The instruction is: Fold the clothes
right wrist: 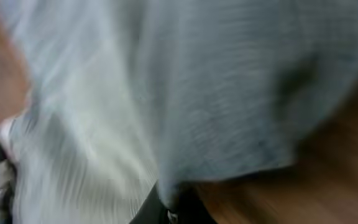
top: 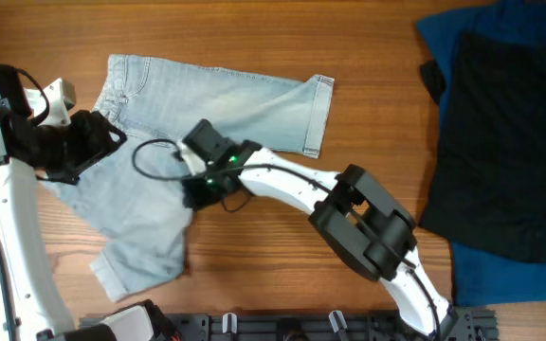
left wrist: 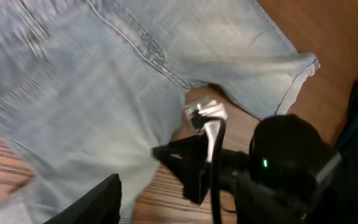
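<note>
The light blue denim shorts [top: 207, 104] lie spread on the wooden table, one leg pointing right and the other toward the front left. My right gripper [top: 195, 189] is at the crotch edge of the shorts. In the right wrist view it [right wrist: 169, 208] is shut on a fold of the denim [right wrist: 197, 93], and the picture is blurred. My left gripper [top: 107, 142] hovers over the waistband end, open and holding nothing. The left wrist view shows one of its fingers [left wrist: 101, 202] above the shorts [left wrist: 104, 93] and the right gripper [left wrist: 188, 165] at the cloth's edge.
A large black garment [top: 510, 142] lies on a dark blue cloth [top: 500, 275] at the right side of the table. A black rail [top: 301, 327] runs along the front edge. The right arm stretches across the table's middle.
</note>
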